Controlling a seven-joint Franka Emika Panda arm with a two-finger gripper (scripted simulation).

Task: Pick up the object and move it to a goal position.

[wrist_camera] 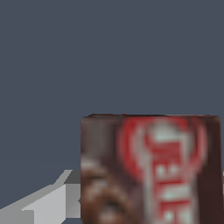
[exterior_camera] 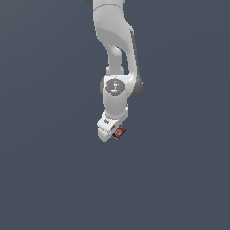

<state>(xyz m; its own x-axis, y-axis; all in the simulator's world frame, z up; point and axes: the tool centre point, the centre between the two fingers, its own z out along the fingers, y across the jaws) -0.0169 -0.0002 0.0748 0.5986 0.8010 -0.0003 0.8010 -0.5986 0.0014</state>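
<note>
The object, a small dark brown box with a red-and-white label, sits at the tip of the gripper, on the exterior view's right side of the white hand. In the wrist view the box fills the lower right of the frame beside one grey finger. The fingers seem closed on it.

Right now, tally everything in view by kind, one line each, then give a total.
Robot arm with pincer: 1
Small dark brown box with red-and-white label: 1
Total: 2
</note>
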